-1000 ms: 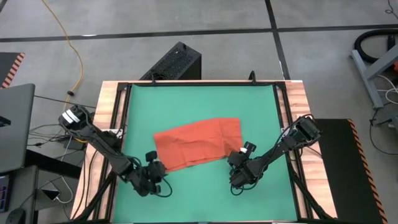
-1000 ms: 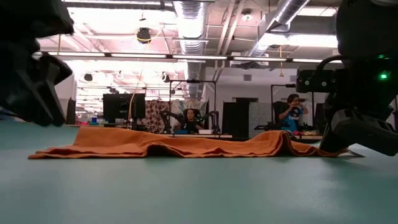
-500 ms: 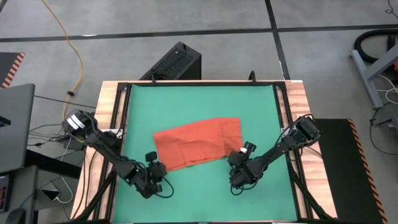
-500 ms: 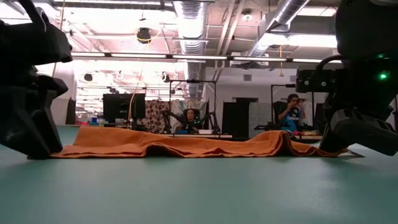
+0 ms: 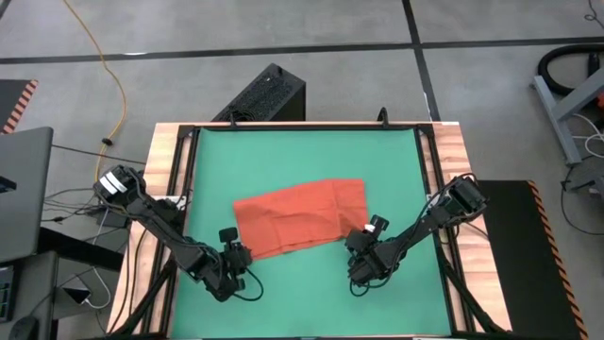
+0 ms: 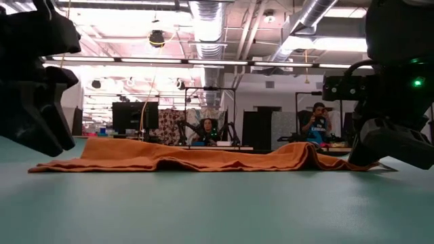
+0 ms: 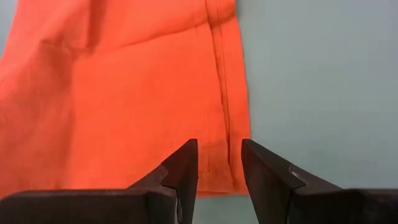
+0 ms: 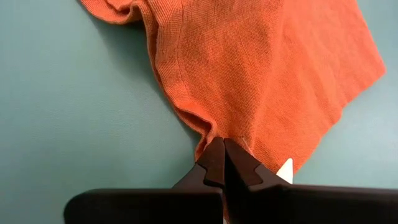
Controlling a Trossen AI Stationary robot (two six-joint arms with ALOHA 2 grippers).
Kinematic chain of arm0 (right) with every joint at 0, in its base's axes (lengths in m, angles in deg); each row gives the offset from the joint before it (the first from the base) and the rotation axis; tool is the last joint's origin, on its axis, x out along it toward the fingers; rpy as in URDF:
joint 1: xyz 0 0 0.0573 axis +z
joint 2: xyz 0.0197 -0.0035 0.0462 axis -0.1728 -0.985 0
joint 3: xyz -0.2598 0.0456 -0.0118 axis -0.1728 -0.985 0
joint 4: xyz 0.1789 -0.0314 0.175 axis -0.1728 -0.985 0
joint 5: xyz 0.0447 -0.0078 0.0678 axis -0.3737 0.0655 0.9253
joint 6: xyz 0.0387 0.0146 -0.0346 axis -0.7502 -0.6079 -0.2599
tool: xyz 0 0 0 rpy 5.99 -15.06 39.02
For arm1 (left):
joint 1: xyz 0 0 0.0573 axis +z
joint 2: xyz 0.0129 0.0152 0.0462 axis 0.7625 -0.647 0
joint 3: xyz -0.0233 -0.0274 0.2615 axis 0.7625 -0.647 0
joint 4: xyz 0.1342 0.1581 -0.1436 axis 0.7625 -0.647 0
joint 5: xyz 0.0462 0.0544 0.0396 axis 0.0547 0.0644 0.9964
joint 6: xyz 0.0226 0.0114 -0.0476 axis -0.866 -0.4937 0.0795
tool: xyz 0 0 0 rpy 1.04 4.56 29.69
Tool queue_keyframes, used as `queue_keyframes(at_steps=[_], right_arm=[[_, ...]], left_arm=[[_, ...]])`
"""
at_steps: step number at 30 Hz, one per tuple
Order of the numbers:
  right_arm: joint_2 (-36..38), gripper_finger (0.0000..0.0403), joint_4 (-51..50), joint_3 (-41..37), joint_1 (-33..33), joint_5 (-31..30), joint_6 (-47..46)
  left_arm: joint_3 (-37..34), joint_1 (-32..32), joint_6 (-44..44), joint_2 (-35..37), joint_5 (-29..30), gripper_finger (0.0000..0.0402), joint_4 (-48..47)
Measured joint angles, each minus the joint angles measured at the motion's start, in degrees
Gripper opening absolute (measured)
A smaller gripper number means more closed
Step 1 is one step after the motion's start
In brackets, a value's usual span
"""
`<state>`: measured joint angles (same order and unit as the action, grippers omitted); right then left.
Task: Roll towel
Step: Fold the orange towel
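Towel (image 5: 300, 218) spread flat mid-mat, not yet rolled: corner-gripping step. Right gripper (image 8: 222, 163) pinched shut on near right corner beside white tag (image 8: 285, 171). Left gripper (image 7: 219, 171) parted over near left corner, gripping nothing. Next, probably: lower, close on hem, then turn both corners inward together.

Towel (image 5: 300, 219) on table (image 5: 302, 151); hands at its near corners.
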<state>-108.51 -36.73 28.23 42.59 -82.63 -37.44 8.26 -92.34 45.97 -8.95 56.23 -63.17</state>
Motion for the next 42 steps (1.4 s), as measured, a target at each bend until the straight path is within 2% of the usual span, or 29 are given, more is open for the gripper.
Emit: queue_keyframes(at_steps=[16, 22, 25, 32, 37, 42], right_arm=[[0.0, 0.0015, 0.0, 0.0, 0.0, 0.0, 0.0], [0.0, 0.0015, 0.0, 0.0, 0.0, 0.0, 0.0], [0.0, 0.0015, 0.0, 0.0, 0.0, 0.0, 0.0], [0.0, 0.0015, 0.0, 0.0, 0.0, 0.0, 0.0], [0.0, 0.0015, 0.0, 0.0, 0.0, 0.0, 0.0], [0.0, 0.0015, 0.0, 0.0, 0.0, 0.0, 0.0]], left_arm=[[-2.9, 0.2, -0.4, 0.0, 0.1, 0.0114, 2.1], [-3.3, 1.3, -1.7, 0.0, -1.7, 0.0113, 2.7], [-3.3, 1.9, -2.3, 0.0, -3.1, 0.0096, 2.6], [-3.3, 2.3, -2.3, 0.0, -4.1, 0.001, 2.4], [-2.3, 2.3, -1.6, 0.0, -5.7, 0.0002, 1.3], [2.2, 2.2, -2.3, 0.0, -6.1, 0.0, -4.8]])
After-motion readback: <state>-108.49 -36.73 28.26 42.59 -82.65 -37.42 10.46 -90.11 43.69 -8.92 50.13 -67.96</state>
